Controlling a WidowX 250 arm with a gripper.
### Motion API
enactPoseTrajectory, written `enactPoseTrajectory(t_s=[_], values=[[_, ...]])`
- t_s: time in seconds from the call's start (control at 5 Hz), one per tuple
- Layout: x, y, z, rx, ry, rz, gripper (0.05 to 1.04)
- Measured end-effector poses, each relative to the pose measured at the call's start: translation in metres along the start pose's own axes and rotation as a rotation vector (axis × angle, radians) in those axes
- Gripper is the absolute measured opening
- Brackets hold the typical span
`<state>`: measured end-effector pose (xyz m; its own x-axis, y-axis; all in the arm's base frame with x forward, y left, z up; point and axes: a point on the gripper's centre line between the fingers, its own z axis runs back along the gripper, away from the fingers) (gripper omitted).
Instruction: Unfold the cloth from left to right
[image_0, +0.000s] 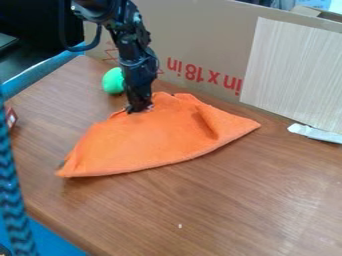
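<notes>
Brown cardboard stood upright behind my work, marked in red, with a pale, finely streaked panel against it on the camera's right. Before it spread the bench, a brown wood-grained top with a soft sheen toward the lower right and one small pale speck near the front. I had come down from the upper left, my claw at the back edge of the orange cloth, just left of the middle of the view. Whether my claw was open or closed, and whether it had hold of the cloth, I could not tell. The cloth lay as a rough, wide triangle, its long axis slanting across the view from a corner at the lower left up to a narrow tip at the right. Its long front edge bowed gently toward the camera, while its back edge rose, uneven and rumpled, around where I touched it. A fold ran down through its right part, with a darker orange hollow beside it. Behind me and to the camera's left sat a rounded green object, near the cardboard. Something white lay by the panel's foot, and blue bordered the bench's far left side.
</notes>
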<state>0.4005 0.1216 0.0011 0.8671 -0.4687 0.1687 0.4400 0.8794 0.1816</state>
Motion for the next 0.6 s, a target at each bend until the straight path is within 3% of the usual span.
enactPoseTrajectory(t_s=[0.2,0.4,0.6], values=[[-0.001,-0.001,-0.001,-0.006,0.003,-0.003,0.077],[-0.004,-0.009,0.001,-0.057,0.022,0.004,0.068],[0.006,-0.012,0.037,-0.077,-0.017,0.018,0.068]])
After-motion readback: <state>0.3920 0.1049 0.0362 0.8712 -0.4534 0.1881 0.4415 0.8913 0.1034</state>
